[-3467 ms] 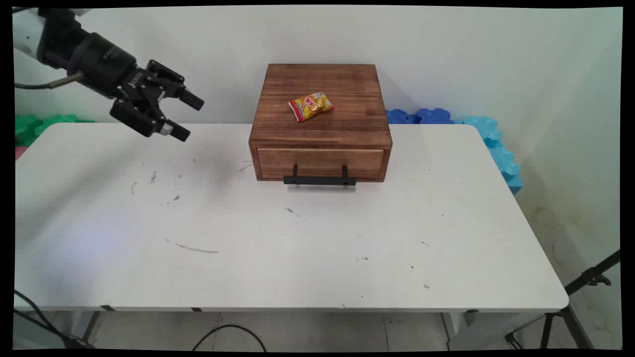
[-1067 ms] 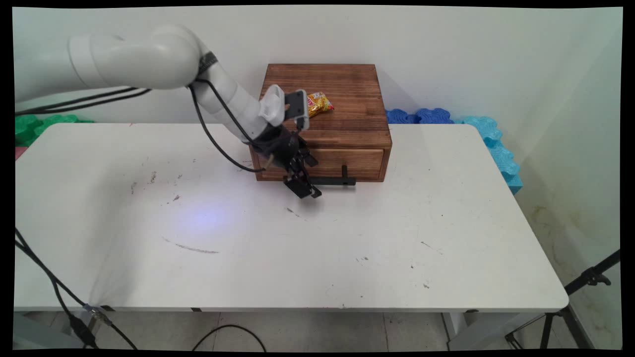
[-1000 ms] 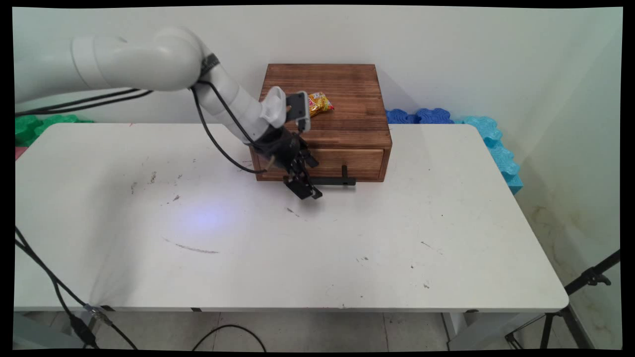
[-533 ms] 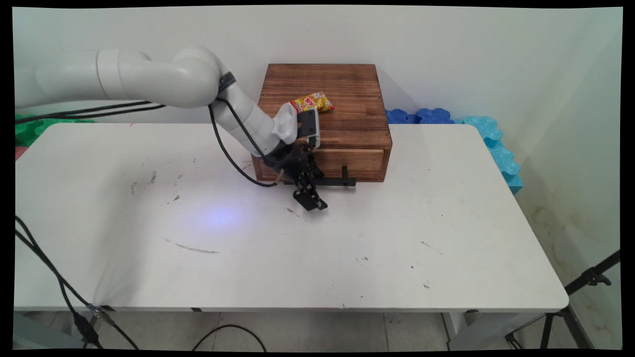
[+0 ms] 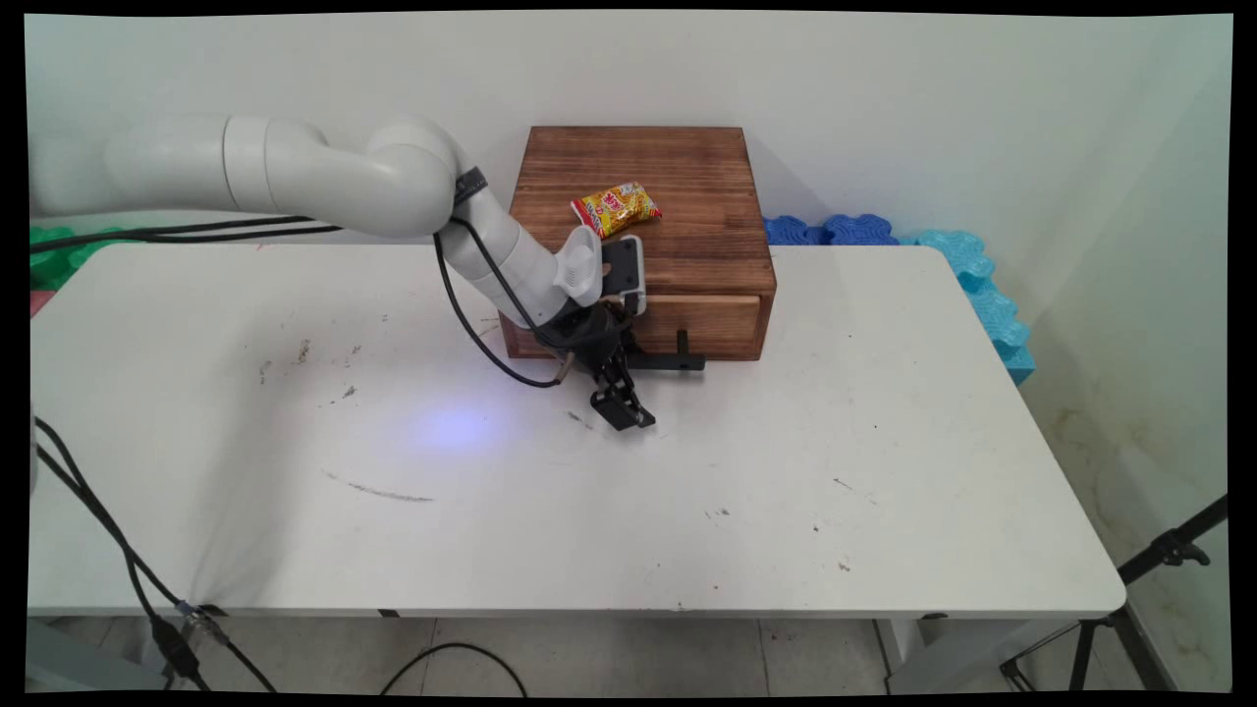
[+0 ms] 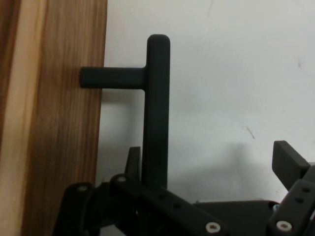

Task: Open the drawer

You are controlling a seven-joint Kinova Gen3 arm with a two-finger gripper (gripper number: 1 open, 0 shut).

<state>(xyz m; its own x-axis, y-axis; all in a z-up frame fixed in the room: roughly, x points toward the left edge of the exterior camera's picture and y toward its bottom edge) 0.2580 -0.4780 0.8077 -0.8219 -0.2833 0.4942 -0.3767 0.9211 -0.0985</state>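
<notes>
Main view: the gripper (image 5: 628, 412) hangs low over the white table (image 5: 687, 491), just near of the wooden drawer box (image 5: 638, 245) and its black handle (image 5: 668, 361); a snack packet (image 5: 616, 209) lies on the box top.

Hand view: the fingers (image 6: 290, 164) stand spread apart, the handle (image 6: 156, 113) rising between them, gripped by neither.

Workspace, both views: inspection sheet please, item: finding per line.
Surface: white table, scuffed with dark marks.
Things: wooden drawer box, drawer shut; black bar handle on its front; yellow-red snack packet on top of the box.
Clutter: nothing seen.
Gripper: gripper open, handle bar between its fingers, one finger clear of it.
Cables: black cables hang from the arm; more on the floor.
Surroundings: white wall; blue foam tiles, green foam tiles; black tripod.
</notes>
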